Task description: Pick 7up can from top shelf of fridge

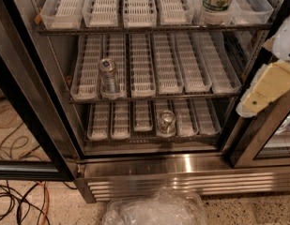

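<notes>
Near the right front corner of the top bench point(135, 29) stands the 7up can point(218, 1); raise your pincer point(264, 90), lower right, fully open, level with it.

Matt plastic gripper point(265, 91) at right; shiny steel fridge point(182, 165).

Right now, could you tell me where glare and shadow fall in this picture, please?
Camera view: glare streaks the steel base of the fridge; its lowest rack sits in dimmer light; the 7up can on the top shelf is evenly lit but cut off by the upper edge; the pale gripper hangs at the right edge, partly out of frame.
</notes>
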You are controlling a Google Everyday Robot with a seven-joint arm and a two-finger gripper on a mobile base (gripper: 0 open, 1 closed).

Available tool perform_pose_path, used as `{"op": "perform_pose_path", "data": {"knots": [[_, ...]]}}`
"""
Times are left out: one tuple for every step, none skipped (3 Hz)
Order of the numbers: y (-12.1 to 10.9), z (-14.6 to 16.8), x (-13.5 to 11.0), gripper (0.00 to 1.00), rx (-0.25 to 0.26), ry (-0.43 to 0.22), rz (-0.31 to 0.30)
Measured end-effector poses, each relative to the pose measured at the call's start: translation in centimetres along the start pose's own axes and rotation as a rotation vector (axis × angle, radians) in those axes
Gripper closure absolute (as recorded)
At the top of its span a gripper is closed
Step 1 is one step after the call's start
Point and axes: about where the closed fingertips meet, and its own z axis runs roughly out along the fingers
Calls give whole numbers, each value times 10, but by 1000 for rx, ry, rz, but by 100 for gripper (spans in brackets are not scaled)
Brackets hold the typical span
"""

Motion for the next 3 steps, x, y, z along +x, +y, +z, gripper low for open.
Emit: {"op": "perform_pose_path", "data": {"knots": [[-20, -2, -12, 0, 84, -129, 145], [-45, -8, -31, 0, 176, -265, 243], [-74, -22, -58, 0, 260, -395, 333]]}}
